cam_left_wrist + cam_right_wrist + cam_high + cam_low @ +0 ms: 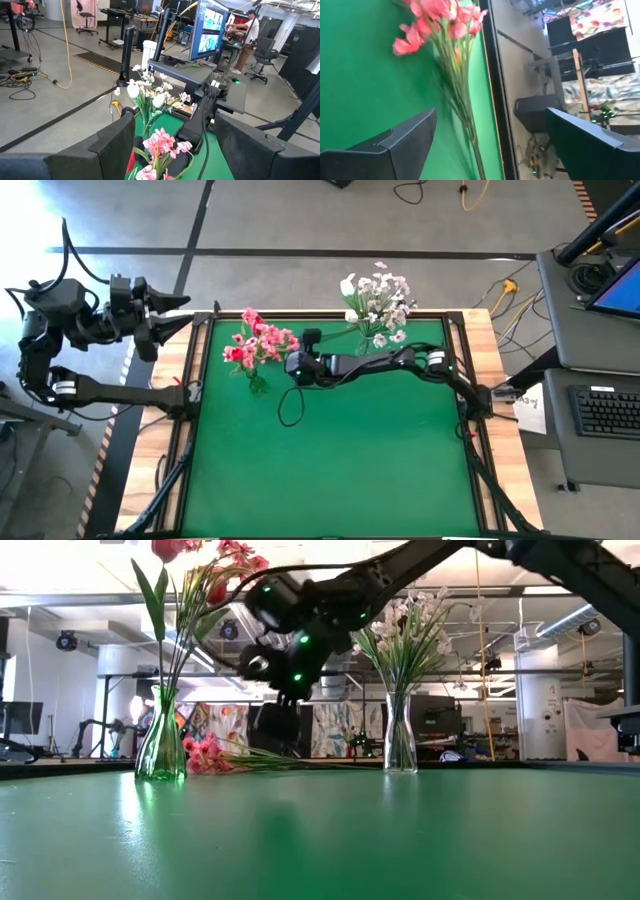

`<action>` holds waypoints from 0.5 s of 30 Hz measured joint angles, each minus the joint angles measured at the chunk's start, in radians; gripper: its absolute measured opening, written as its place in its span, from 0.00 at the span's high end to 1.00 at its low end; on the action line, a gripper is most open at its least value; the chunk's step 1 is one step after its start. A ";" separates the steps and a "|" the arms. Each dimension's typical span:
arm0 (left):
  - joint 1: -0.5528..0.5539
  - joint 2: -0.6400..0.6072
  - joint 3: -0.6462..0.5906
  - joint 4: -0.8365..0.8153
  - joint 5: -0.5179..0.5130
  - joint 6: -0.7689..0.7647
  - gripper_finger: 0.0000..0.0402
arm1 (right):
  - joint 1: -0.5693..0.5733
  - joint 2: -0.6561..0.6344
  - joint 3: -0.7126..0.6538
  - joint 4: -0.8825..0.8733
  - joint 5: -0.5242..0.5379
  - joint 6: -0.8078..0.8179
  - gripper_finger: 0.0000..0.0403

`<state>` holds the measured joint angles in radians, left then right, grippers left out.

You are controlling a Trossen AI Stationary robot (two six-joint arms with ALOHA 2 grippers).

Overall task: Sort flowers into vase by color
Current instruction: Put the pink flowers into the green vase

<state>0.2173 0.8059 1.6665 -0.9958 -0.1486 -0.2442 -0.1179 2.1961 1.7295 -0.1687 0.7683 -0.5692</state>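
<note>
The right gripper (291, 366) is seen stretched across the green surface (340, 460), fingers spread wide and nothing held, poised above a pink flower (205, 757) that lies flat on the surface between the two vases. In the right wrist view that flower's blossoms and thin stems (462, 107) are framed between the open fingers. The left vase (161, 745) is seen holding pink and red flowers (257, 345), the right vase (399, 740) the white flowers (378, 302); both stand near the far edge. The left gripper (172, 313) is parked off the surface's left corner, partly open and empty.

Trouble is easily imagined here. The stems are thin and lie flush on the surface, so a closing could miss them or pinch only one stem. The pink-and-red vase stands just beside the gripper; a careless descent or lift could see it nudged and tipped. A cable (290, 408) hangs looped beneath the arm, and could drag across the lying flower.
</note>
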 joint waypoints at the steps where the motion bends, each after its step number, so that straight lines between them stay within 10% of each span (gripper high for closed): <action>1: 0.000 0.000 0.000 -0.001 0.000 0.000 0.35 | 0.002 0.018 0.022 0.000 0.011 -0.011 0.10; 15: 0.000 -0.001 0.000 -0.026 0.001 0.000 0.35 | -0.054 0.093 0.121 -0.034 -0.073 -0.033 0.10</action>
<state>0.2173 0.8051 1.6661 -1.0215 -0.1478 -0.2443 -0.1717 2.2895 1.8506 -0.2027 0.6952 -0.6018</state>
